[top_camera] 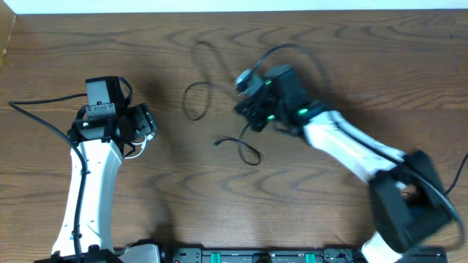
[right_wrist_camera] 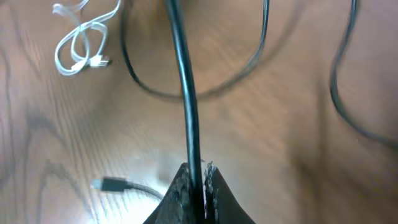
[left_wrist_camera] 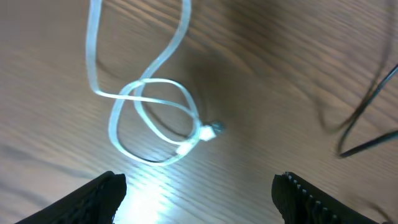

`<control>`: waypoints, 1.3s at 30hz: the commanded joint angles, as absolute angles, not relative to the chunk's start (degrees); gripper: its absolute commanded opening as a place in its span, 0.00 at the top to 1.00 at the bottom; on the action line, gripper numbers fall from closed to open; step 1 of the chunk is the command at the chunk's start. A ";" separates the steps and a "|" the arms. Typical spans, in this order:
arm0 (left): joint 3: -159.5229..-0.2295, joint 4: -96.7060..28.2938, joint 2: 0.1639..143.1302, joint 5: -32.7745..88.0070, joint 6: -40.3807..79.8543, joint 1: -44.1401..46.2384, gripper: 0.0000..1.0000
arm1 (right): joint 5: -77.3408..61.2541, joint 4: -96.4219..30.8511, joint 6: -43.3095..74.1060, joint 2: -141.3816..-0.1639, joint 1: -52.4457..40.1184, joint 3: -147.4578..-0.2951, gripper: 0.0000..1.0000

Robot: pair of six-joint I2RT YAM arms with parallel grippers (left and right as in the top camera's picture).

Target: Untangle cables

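A white cable (left_wrist_camera: 155,118) lies in loose loops on the wood table, its plug (left_wrist_camera: 208,132) pointing right. My left gripper (left_wrist_camera: 199,199) hovers high above it, open and empty. In the overhead view the left gripper (top_camera: 142,123) covers most of the white cable. My right gripper (right_wrist_camera: 196,183) is shut on a black cable (right_wrist_camera: 183,87) that runs straight up from the jaws. In the overhead view the right gripper (top_camera: 251,109) sits to the right of a black loop (top_camera: 195,99) and a black cable end (top_camera: 245,150).
A black plug end (right_wrist_camera: 106,185) lies left of the right jaws. The white cable (right_wrist_camera: 78,43) shows at the right wrist view's top left. More black cable (left_wrist_camera: 367,112) crosses the left wrist view's right side. The arm's thicker wire (top_camera: 292,50) arcs behind the right gripper.
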State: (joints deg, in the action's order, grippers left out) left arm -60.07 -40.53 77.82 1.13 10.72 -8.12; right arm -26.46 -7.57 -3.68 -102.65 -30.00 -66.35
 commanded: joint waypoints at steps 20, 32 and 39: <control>-59.42 -39.68 80.25 8.12 11.25 12.38 0.20 | -12.80 -21.56 -1.32 -82.50 13.28 -66.70 0.99; -59.42 -35.53 86.87 8.58 11.29 16.82 0.20 | -22.85 -30.11 -12.47 -84.58 10.35 -66.67 0.92; -59.42 -35.51 87.24 8.54 11.29 17.23 0.20 | -22.83 -32.12 -12.95 -91.02 5.87 -66.67 0.51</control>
